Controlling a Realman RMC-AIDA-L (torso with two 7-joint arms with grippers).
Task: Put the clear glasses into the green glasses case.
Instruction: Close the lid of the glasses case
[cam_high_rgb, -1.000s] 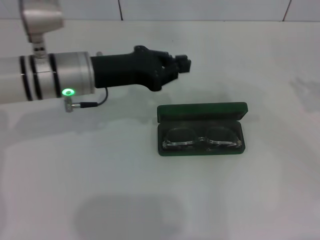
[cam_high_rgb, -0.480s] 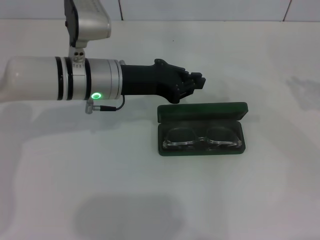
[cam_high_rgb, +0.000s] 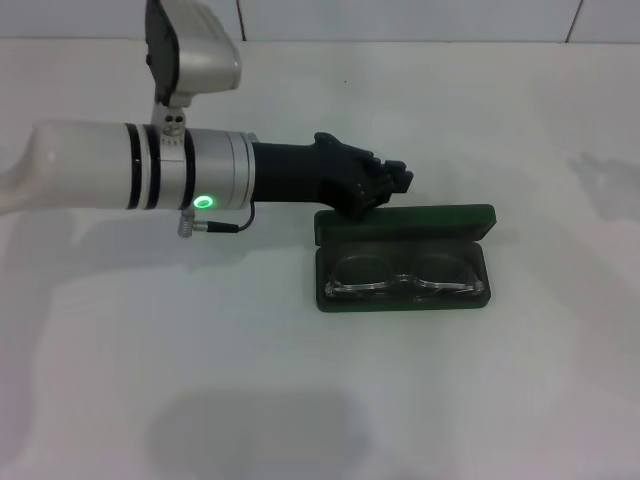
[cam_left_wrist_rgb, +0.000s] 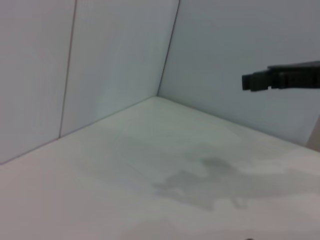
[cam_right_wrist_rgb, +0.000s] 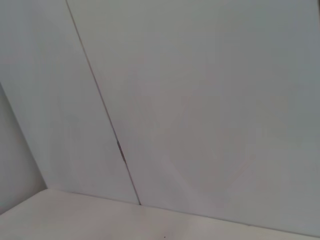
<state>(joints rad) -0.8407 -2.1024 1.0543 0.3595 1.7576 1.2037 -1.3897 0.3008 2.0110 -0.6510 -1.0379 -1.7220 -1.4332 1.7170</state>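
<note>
you have a wide white table (cam_high_rgb: 300, 400) under you, bare around the work, with white wall panels (cam_right_wrist_rgb: 200, 100) behind; that wall is all the right wrist view gives you, and the right arm does not show in the head view at all, so count it parked out of sight.

next in size is your left arm (cam_high_rgb: 130, 180), reaching in from your left across the table, a green light lit on its silver wrist section. its black left gripper (cam_high_rgb: 395, 180) hangs at the far left corner of the case lid, over or just behind its edge. you cannot tell from here whether it touches the lid. the fingers look drawn together with nothing between them, and the left wrist view shows only one dark fingertip (cam_left_wrist_rgb: 260, 80) against the wall, holding nothing.

the green glasses case (cam_high_rgb: 404, 257) lies open near the middle of the table, lid (cam_high_rgb: 404, 222) tipped back on the far side.

the clear glasses (cam_high_rgb: 405, 278) already lie inside the tray, lenses side by side, folded flat as far as you can see.

so the main step looks done. what is left, if anything, is swinging the lid shut, and the gripper seems placed for that.
</note>
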